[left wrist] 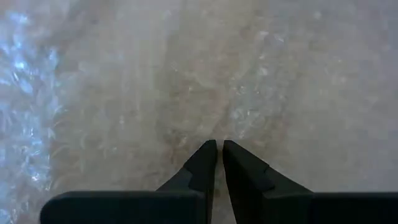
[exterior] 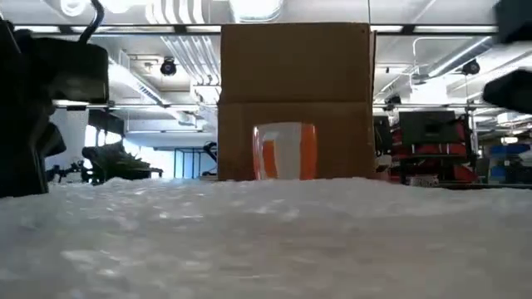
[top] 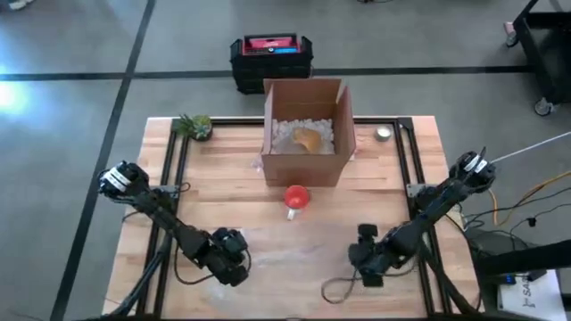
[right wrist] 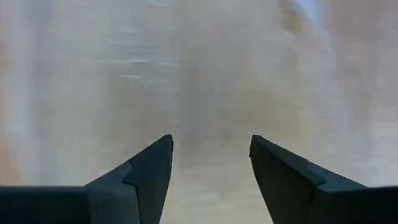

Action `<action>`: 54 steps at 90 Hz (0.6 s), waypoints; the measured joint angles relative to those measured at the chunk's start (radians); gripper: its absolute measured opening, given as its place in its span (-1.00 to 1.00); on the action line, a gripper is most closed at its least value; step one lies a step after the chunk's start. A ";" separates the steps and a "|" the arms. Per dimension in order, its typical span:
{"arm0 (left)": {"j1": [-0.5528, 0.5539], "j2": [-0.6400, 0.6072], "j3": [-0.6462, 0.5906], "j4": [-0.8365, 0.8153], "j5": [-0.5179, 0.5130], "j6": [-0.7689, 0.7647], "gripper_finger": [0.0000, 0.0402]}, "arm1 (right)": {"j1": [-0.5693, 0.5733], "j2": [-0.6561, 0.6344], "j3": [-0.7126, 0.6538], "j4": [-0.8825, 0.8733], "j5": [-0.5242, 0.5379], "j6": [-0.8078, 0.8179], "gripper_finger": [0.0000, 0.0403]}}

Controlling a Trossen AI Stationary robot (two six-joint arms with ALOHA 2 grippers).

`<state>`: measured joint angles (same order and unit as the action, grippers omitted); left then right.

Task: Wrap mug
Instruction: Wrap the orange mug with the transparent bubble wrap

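A red mug (top: 296, 198) stands on the wooden table just in front of the open cardboard box (top: 305, 134). In the low view the mug (exterior: 284, 151) shows orange and white. A clear sheet of bubble wrap (exterior: 266, 232) lies flat on the table's near part, in front of the mug. My left gripper (top: 235, 270) is low over the wrap's left part (left wrist: 186, 74), fingers (left wrist: 205, 163) shut and pointing down. My right gripper (top: 364, 266) is at the wrap's right side, open (right wrist: 211, 146), with nothing between its fingers. My left gripper points down at the bubble wrap with its fingertips together right at the sheet's surface (left wrist: 219, 134). I cannot tell whether they touch it or have a layer between them.
The box holds white packing bits and a tan object (top: 308, 138). A small plant (top: 194, 126) stands at the far left corner and a small round thing (top: 383, 134) at the far right. A cable loop (top: 339, 290) lies near the right gripper. A black case (top: 272, 58) sits beyond the table.
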<state>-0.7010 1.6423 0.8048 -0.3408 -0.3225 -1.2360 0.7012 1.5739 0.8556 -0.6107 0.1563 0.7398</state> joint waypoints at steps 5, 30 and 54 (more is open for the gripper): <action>0.001 -0.014 -0.015 -0.010 -0.004 -0.004 -0.90 | -0.015 0.016 -0.015 0.003 -0.007 0.010 -0.01; 0.007 -0.132 -0.038 -0.067 -0.139 -0.013 -0.90 | -0.023 0.052 -0.012 0.027 -0.098 -0.025 -0.01; 0.004 -0.201 0.044 -0.050 -0.197 0.106 -0.90 | -0.058 -0.053 0.148 -0.077 -0.049 -0.311 -0.09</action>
<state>-0.6968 1.4408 0.8485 -0.3912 -0.5191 -1.1303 0.6433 1.5214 1.0041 -0.6874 0.1074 0.4284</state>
